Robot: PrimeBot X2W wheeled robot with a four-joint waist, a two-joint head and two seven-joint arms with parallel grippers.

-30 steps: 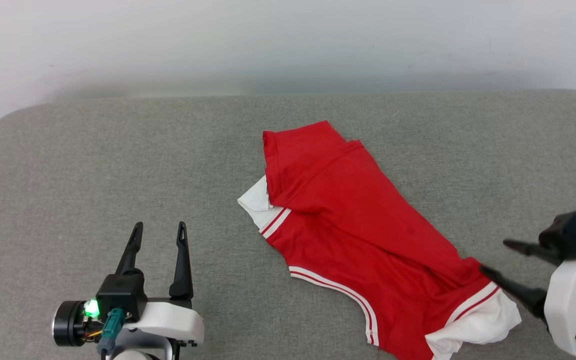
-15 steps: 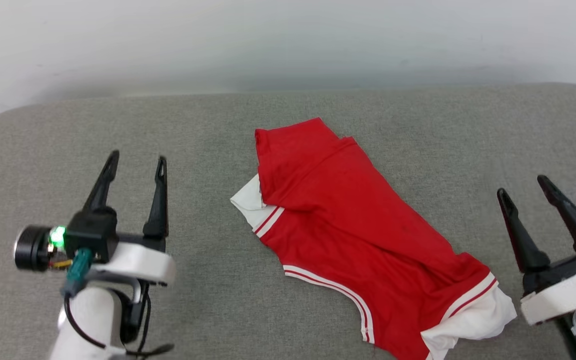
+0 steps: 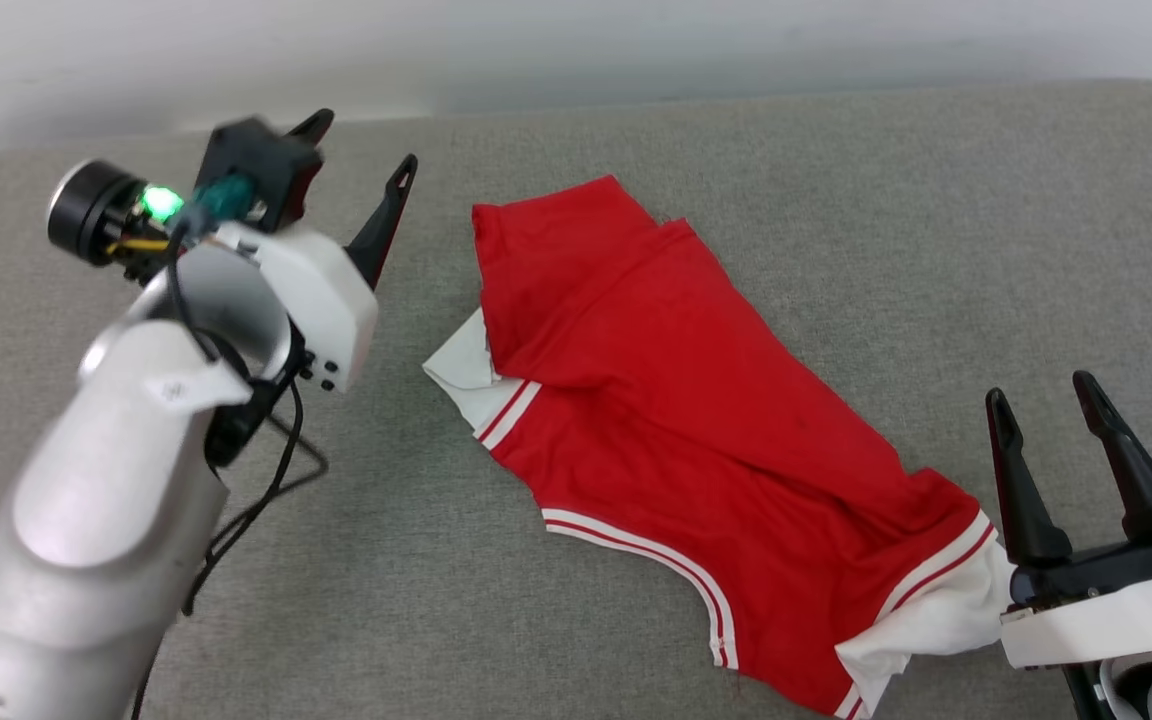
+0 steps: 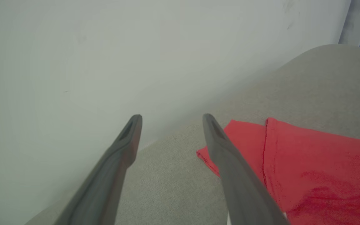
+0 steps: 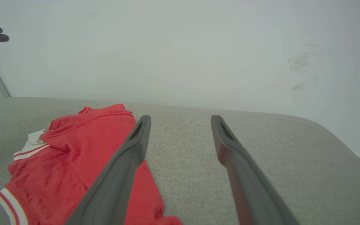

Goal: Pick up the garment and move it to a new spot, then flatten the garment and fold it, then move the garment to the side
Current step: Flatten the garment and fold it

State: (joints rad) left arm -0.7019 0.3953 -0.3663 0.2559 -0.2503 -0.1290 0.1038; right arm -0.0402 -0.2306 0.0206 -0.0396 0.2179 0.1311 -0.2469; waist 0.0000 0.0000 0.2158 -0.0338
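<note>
— On the grey cushion (image 3: 836, 200), where is the garment (image 3: 666, 400)?
— Mid-scene, lying folded over, running far-left to near-right (white sleeve end (image 3: 926, 630) at the near right).
— Jaws?
— Left gripper (image 3: 364, 143): spread, empty, far left of the garment, apart from it. Right gripper (image 3: 1040, 392): spread, empty — just beside that sleeve end.

Wide stretches of grey cushion (image 3: 416, 560) lie open on either side of the garment (image 3: 666, 400), which slants across the middle. The white wall (image 3: 576, 40) shuts off the far edge. The left arm (image 3: 116, 480) crowds the near left, and the right gripper (image 3: 1041, 395), jaws spread, stands just beside the garment's near end.
</note>
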